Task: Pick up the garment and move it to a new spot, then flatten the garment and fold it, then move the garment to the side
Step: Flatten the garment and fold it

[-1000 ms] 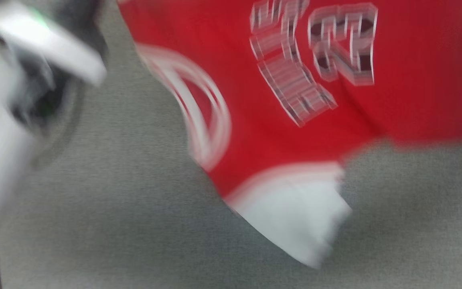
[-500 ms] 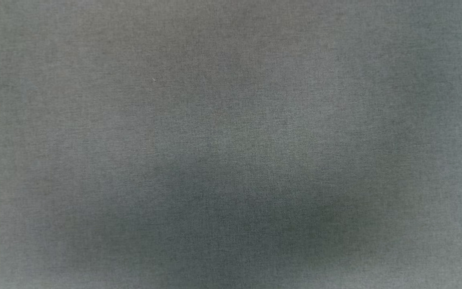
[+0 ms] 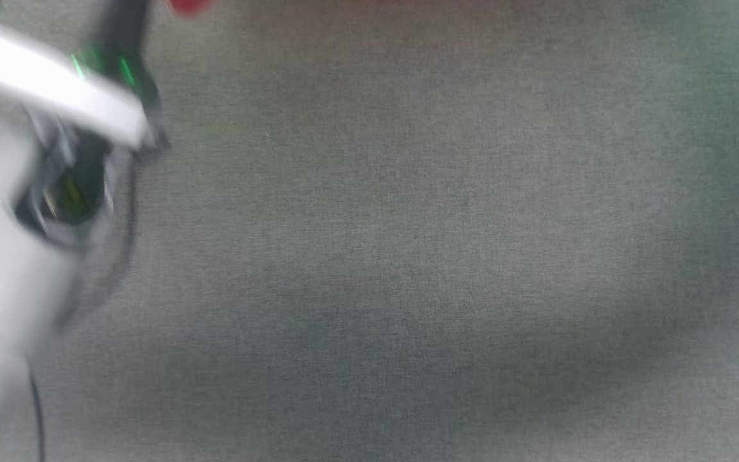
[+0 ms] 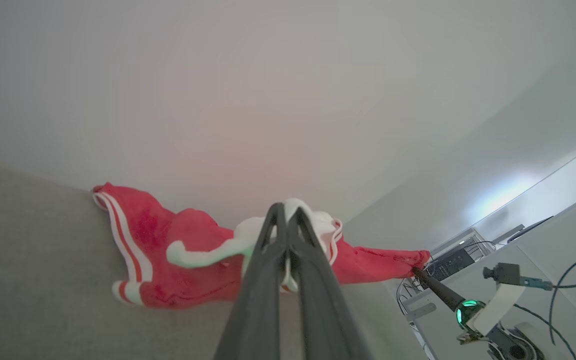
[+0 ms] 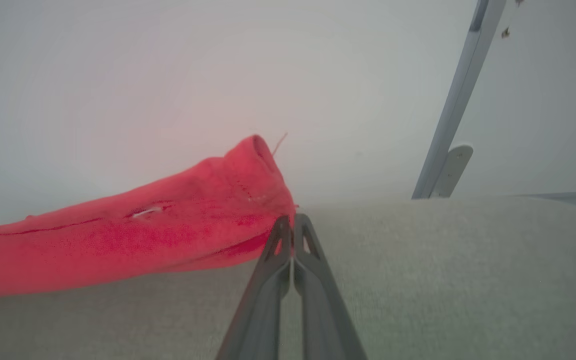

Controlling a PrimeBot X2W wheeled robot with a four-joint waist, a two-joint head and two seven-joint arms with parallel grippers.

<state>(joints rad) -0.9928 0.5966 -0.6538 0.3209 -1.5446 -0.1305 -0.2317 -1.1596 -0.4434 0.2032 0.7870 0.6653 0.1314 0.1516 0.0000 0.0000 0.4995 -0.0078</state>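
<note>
Both grippers are clamped on the garment (image 4: 198, 285): the left gripper (image 4: 286, 220) has its fingers pressed together on a white sleeve, and the right gripper (image 5: 292, 227) is pinched on a red edge at the other end. The shirt hangs stretched between them, low over the grey cloth surface (image 5: 443, 280). This looks like the carry to a new spot. Next, both arms should lower together, keeping the cloth taut. Both reach forward, fingers pointing toward the pale wall (image 4: 288, 75).

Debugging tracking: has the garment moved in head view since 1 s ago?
Yes, upward in head view. The garment covered the grey surface's upper half; now a red scrap sits at the top edge.
</note>
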